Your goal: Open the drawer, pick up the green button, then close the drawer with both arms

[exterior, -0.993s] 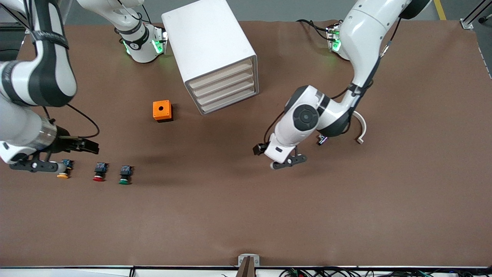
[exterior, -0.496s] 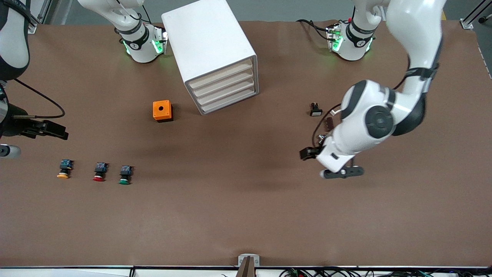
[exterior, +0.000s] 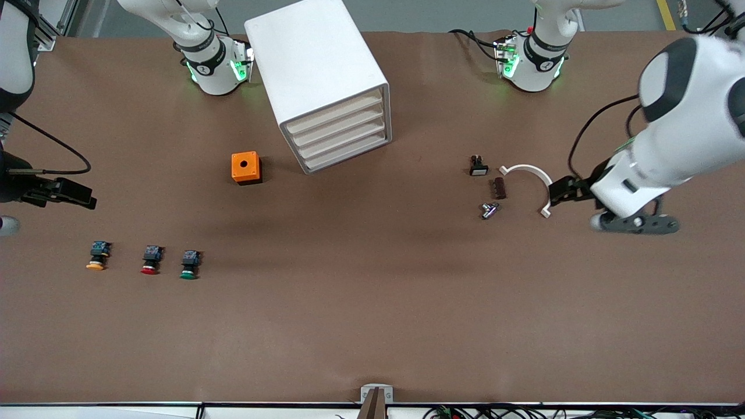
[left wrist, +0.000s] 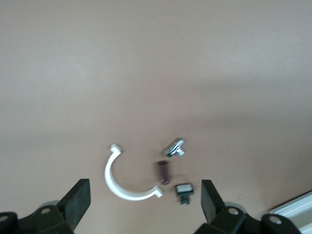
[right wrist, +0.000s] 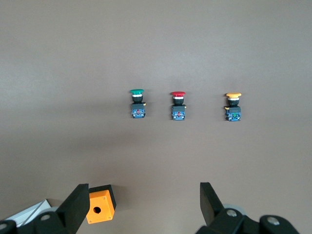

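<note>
Front view: both arms have swung outward, the drawer still closed; nothing is begun. Left wrist view: left gripper (left wrist: 141,202) gapes empty over small parts. Right wrist view: right gripper (right wrist: 141,207) spread, high above the buttons (right wrist: 137,103) on the table.

- A robotics lab bench: a brown-covered table (exterior: 372,326) with two arm bases bolted along one edge.
- Cables (exterior: 465,412) and aluminium framing (exterior: 719,23) border it.

Matt brown table (exterior: 372,326); smooth white plastic cabinet (exterior: 308,58).
</note>
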`<action>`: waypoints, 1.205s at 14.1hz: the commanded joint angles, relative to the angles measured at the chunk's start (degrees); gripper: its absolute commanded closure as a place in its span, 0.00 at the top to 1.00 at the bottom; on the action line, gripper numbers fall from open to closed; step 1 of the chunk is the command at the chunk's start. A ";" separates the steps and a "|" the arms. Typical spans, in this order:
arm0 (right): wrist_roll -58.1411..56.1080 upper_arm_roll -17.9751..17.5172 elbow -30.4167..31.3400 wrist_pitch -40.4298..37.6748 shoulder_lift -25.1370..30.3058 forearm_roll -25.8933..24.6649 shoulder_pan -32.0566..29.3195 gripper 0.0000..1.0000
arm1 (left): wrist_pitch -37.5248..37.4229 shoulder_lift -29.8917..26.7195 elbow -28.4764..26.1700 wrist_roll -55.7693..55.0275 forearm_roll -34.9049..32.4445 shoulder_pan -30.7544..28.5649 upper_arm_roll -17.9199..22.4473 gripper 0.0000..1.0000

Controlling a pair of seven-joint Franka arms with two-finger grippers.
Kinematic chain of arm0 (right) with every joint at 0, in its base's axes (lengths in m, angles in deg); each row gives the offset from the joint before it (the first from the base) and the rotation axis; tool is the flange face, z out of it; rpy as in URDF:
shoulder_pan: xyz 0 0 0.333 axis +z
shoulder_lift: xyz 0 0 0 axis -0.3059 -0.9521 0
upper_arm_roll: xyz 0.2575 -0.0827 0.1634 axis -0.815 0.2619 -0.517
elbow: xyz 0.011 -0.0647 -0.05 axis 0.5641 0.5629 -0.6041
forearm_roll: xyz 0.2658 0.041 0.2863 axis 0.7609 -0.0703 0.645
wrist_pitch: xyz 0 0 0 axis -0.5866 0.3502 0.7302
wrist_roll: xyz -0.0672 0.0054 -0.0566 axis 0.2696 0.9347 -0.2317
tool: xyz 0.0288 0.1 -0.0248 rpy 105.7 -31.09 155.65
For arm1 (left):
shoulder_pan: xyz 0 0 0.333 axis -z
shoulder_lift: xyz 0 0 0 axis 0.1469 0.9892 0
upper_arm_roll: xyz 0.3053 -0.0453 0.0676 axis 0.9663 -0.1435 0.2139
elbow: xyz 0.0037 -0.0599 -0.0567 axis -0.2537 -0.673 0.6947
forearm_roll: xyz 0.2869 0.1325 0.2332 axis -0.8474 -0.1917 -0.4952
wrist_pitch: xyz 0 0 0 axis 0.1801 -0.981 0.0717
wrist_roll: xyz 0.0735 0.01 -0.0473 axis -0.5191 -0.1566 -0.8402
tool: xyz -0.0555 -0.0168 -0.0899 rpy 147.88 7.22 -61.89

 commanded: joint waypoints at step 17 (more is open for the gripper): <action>-0.73 -1.46 -2.81 -2.91 0.84 0.47 -4.11 1.00 | -2.70 -19.47 -11.33 1.68 -0.55 -3.01 2.02 1.00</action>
